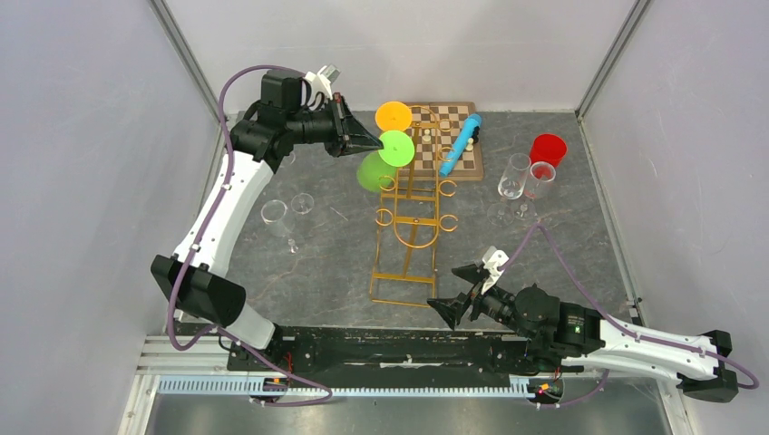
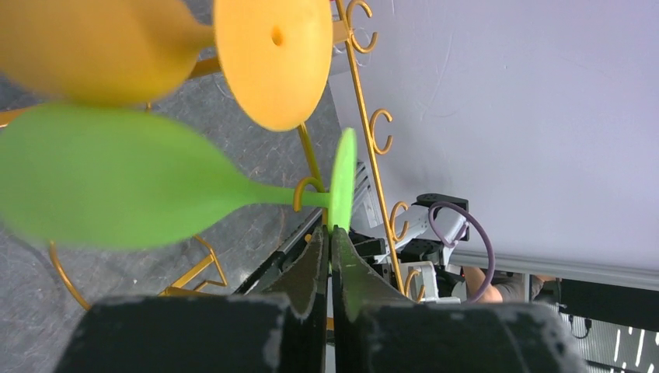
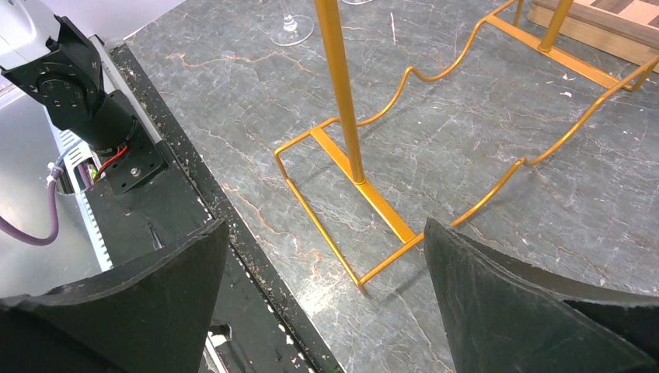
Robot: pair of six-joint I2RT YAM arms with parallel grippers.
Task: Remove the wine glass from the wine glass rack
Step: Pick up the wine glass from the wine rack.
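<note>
The left gripper (image 1: 376, 143), at upper centre of the top view, is narrowed onto the edge of the green glass's (image 1: 396, 148) foot. In its wrist view the thin green disc runs edge-on into the gap between the nearly touching fingers (image 2: 311, 272). That glass hangs foot-up near the top of the gold rack (image 1: 405, 231), its bowl below and to the left. An orange glass (image 1: 394, 115) hangs just above it in the frame, the two feet close together, and the rack's scroll hooks curl right beside the green stem.

Behind the rack lies a chessboard (image 1: 464, 168) with a blue tube (image 1: 461, 143) and a few small pieces on it. A red cup (image 1: 548, 148) and two clear glasses (image 1: 513, 177) stand right of it; two more clear glasses (image 1: 275, 215) sit left of centre. What they contain cannot be told.

The right gripper (image 1: 449, 290) is spread wide and holds nothing, low by the rack's base at the bottom of the frame.
</note>
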